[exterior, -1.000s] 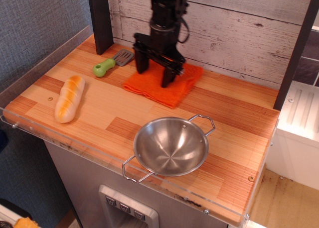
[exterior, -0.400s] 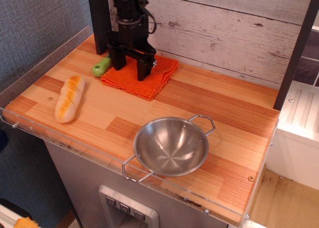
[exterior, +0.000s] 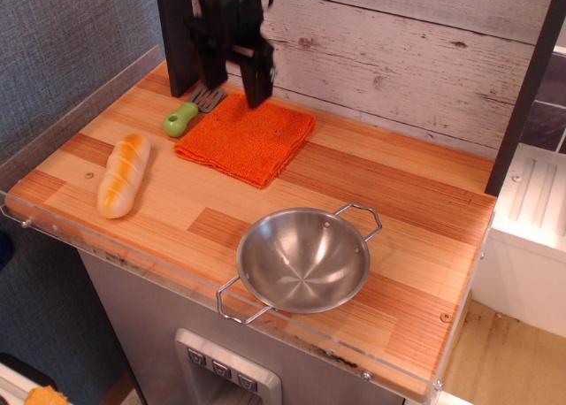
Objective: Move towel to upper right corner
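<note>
The orange towel [exterior: 247,141] lies flat on the wooden counter, at the back and left of the middle, beside the spatula. My black gripper [exterior: 235,90] hangs just above the towel's far edge. Its two fingers [exterior: 258,80] are spread apart and hold nothing. They look lifted clear of the cloth.
A spatula with a green handle [exterior: 183,119] lies right at the towel's left corner. A bread loaf [exterior: 122,174] sits at the left. A steel bowl [exterior: 303,260] stands at the front middle. A dark post [exterior: 174,34] stands at the back left and a plank wall [exterior: 398,60] runs behind.
The gripper slid the towel left along the back of the counter, up to the spatula. It has since let go and risen off the cloth.
</note>
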